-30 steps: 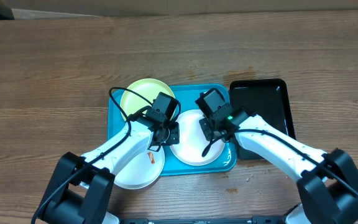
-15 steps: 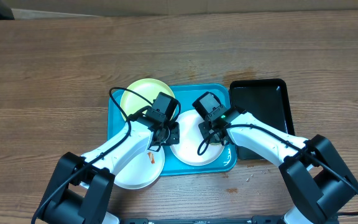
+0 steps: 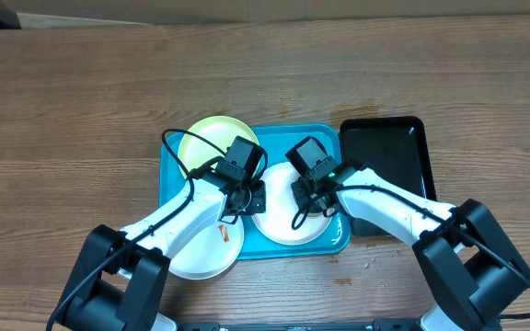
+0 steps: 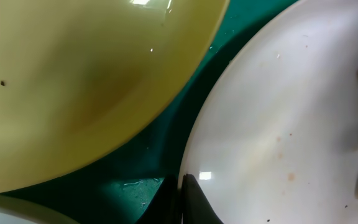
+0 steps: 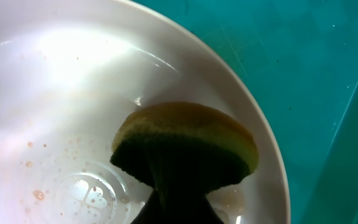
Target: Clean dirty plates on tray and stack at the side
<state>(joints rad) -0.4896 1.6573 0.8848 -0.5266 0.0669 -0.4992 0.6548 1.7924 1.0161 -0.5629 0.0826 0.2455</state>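
The round white plate (image 3: 279, 230) lies flat inside the tray (image 3: 274, 138), under both grippers. The right gripper (image 5: 173, 208) squeezes a sponge (image 5: 185, 146) on it. The left gripper (image 4: 185, 196) pinches its rim.

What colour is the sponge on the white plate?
The sponge is yellow with a dark green side; right wrist view.

Bright overhead light; glare on the white plate (image 5: 73, 50).
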